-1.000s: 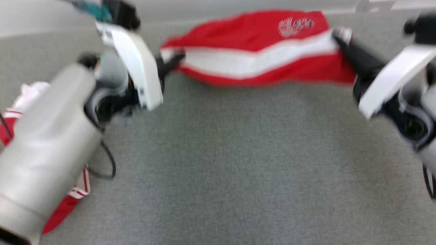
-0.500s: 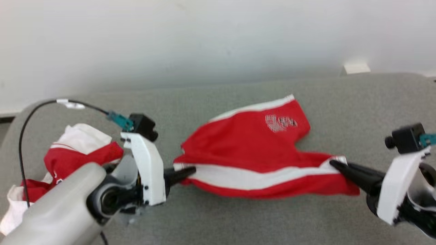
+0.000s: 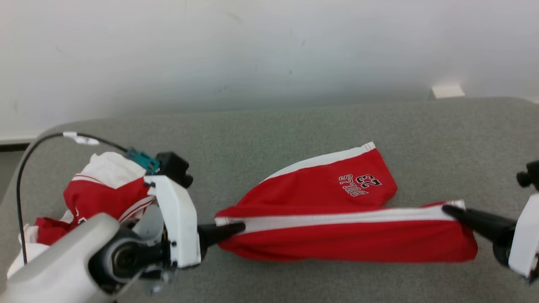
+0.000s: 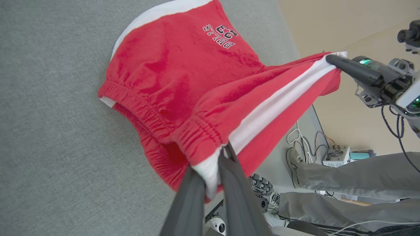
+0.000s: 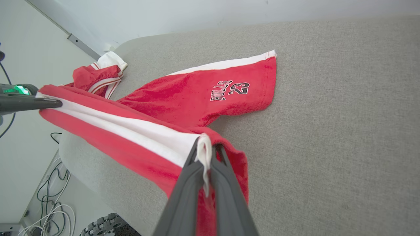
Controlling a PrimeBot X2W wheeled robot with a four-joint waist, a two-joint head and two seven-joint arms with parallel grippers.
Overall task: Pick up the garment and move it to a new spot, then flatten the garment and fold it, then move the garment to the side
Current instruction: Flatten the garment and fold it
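The garment (image 3: 337, 235) is a pair of red shorts with a white side stripe and "BULLS 23" lettering, stretched between both grippers above the grey table (image 3: 294, 126). My left gripper (image 3: 240, 227) is shut on the waistband end of the stripe, seen close up in the left wrist view, where the gripper (image 4: 220, 154) pinches the garment (image 4: 183, 85). My right gripper (image 3: 447, 208) is shut on the hem end; the right wrist view shows that gripper (image 5: 206, 146) clamping the white edge of the garment (image 5: 137, 131). The far leg of the shorts lies on the table.
A second red and white garment (image 3: 105, 189) lies bunched at the table's left end, behind my left arm. A pale wall rises beyond the table's far edge. In the left wrist view a person's grey trouser legs (image 4: 354, 177) and floor cables (image 4: 302, 137) lie past the table.
The camera has tilted up, so the wall came into view. The shorts have been pulled longer and straighter between the two grippers; the right gripper moved outward to the right.
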